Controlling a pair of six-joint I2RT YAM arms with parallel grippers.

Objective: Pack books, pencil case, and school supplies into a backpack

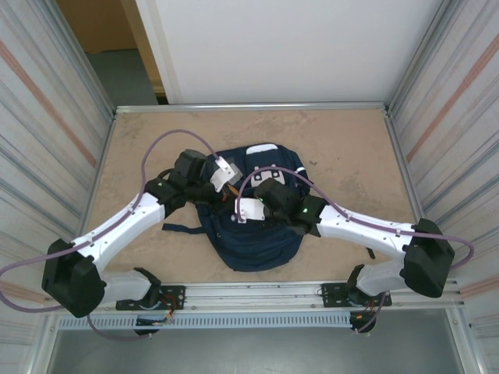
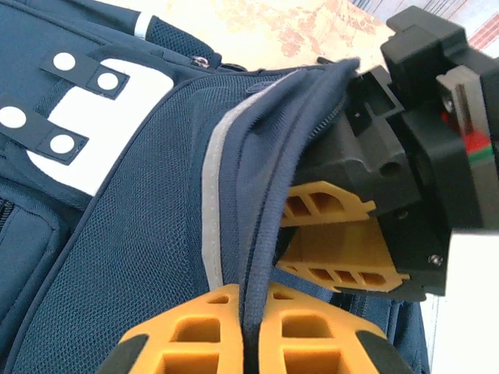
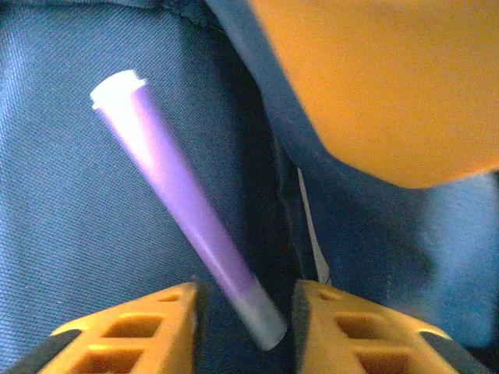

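The navy backpack (image 1: pixel 261 241) lies mid-table between both arms. My left gripper (image 2: pixel 251 304) is shut on the raised edge of its opening (image 2: pixel 265 195) and holds the flap up. My right gripper (image 3: pixel 245 315) reaches inside the bag, its orange fingers (image 2: pixel 335 204) just under that flap. Its jaws stand open. A purple pen (image 3: pixel 179 202), one of the school supplies, slants loose and blurred between them over the blue lining (image 3: pixel 70 202). From above, the left gripper (image 1: pixel 222 183) and right gripper (image 1: pixel 251 206) meet over the bag's mouth. Books and pencil case are out of view.
Corrugated metal walls (image 1: pixel 47 117) close in the sandy table (image 1: pixel 351 148) on both sides, and a white panel stands at the back. A metal rail (image 1: pixel 257 292) runs along the near edge. A dark strap (image 1: pixel 181 227) trails left of the bag.
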